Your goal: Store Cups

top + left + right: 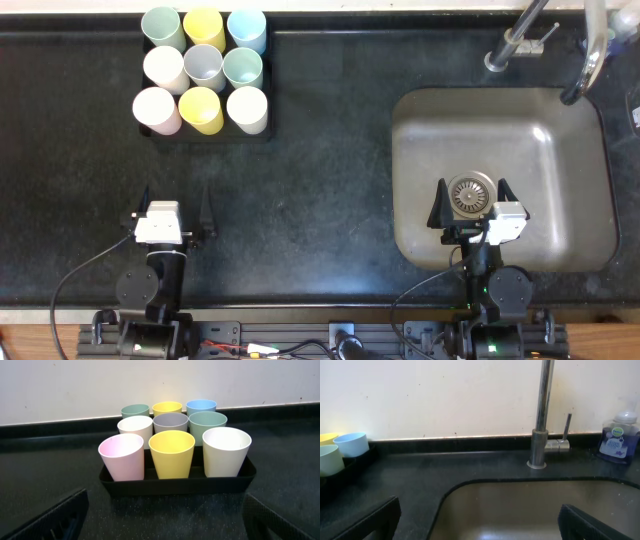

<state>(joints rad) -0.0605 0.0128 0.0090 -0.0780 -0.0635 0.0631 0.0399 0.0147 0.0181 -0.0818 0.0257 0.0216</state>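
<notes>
From above, far left of table (320, 160), black tray (228, 136) holding nine upright cups (204, 66), left tool (175, 210) spread, well short of it, right tool (472, 205) spread over sink (560, 140), left wrist, cups in three rows, right wrist, faucet (540, 425) behind sink

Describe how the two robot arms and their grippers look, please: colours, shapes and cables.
The left arm and the right arm are black, with rounded joint housings. Each carries a white boxy block at the wrist. The left gripper and the right gripper each have two black, pointed, wedge-shaped fingers. A thin black cable curves away near each arm's base.
</notes>
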